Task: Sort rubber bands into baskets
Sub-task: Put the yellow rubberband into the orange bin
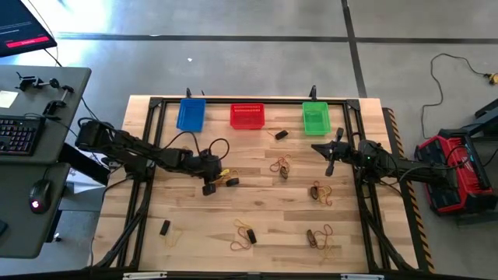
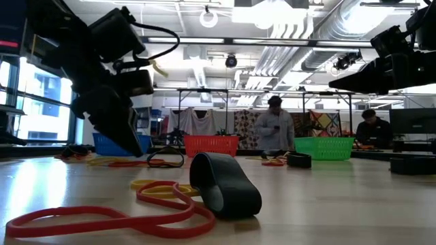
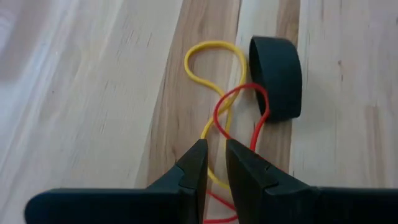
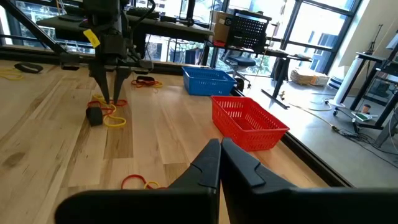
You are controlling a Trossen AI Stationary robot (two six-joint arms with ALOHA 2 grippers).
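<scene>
My left gripper (image 3: 214, 149) hangs left of the table's middle (image 1: 210, 185), pointing steeply down, fingers a narrow gap apart. Under it on the wood lie a yellow rubber band (image 3: 208, 43), a red band (image 3: 242, 88) crossing it, and a short thick dark band (image 3: 277, 78) on its edge. A strand of the yellow band runs through the gap between the fingertips. My right gripper (image 4: 219, 149) waits shut and level at the right (image 1: 317, 147), holding nothing. The blue (image 1: 191, 115), red (image 1: 247, 117) and green (image 1: 315, 118) baskets stand in a row along the far edge. My left gripper comes from above, slanting down, with one fingertip (image 3: 198, 155) on each side of the yellow band's strand (image 3: 207, 132). The band lies flat and slack on the table. Whether the fingertips touch it I cannot tell.
More bands lie in small heaps at the middle (image 1: 280, 166), the right (image 1: 320, 192), the near right (image 1: 319, 237), the near middle (image 1: 245, 233) and the near left (image 1: 165, 228). A dark band (image 1: 281, 134) lies near the green basket. A black frame (image 1: 156, 103) rims the table.
</scene>
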